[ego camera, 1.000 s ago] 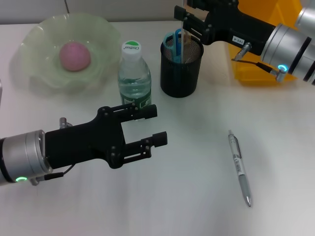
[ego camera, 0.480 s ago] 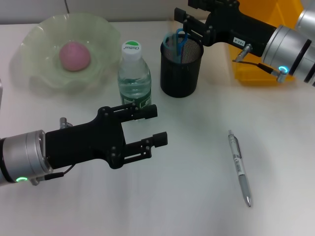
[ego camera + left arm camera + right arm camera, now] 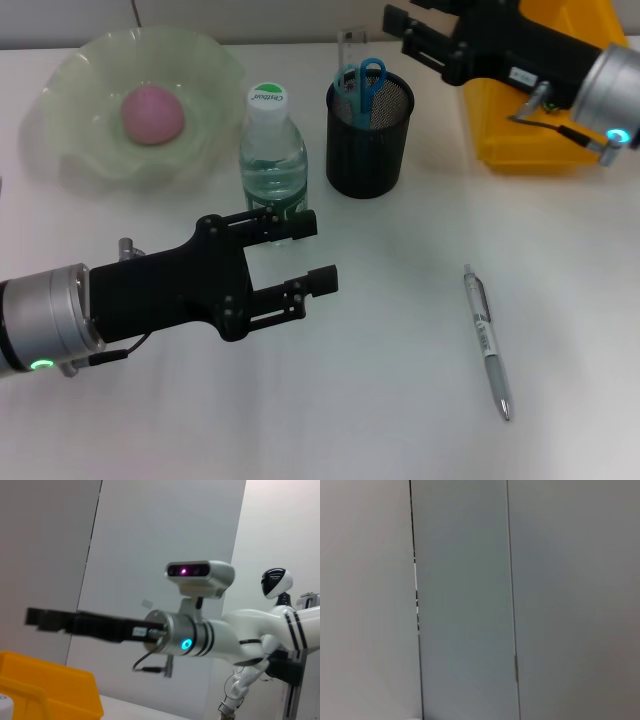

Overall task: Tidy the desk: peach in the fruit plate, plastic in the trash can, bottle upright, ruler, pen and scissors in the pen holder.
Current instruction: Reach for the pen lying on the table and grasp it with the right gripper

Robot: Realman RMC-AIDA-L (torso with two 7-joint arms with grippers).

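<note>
1. Plainly, the pen (image 3: 488,338) is the one item left loose: it lies flat on the desk (image 3: 380,400), tip toward the robot, well apart from the pen holder (image 3: 369,135) and from both arms. Being thin and flat, it may roll or skid out from between the fingers if a gripper closes off-centre.
2. The pen holder already carries the blue scissors (image 3: 365,82) and the clear ruler (image 3: 350,50), both sticking up above the rim. A pen dropped in at a slant could catch on them or tip the light mesh cup.
3. The bottle (image 3: 272,150) stands upright just beside the pen holder, and the peach (image 3: 153,113) sits in the fruit plate (image 3: 70,150). A careless sweep toward the holder could knock the bottle over and undo that step.
4. The right gripper (image 3: 415,25) hangs above and beyond the pen holder, near the yellow bin (image 3: 520,150); its fingers look spread and hold nothing. Travelling low to the pen risks clipping the ruler.
5. The left gripper (image 3: 305,255) hovers open and empty over the desk in front of the bottle. Any forward drift would put its upper finger against the bottle.
</note>
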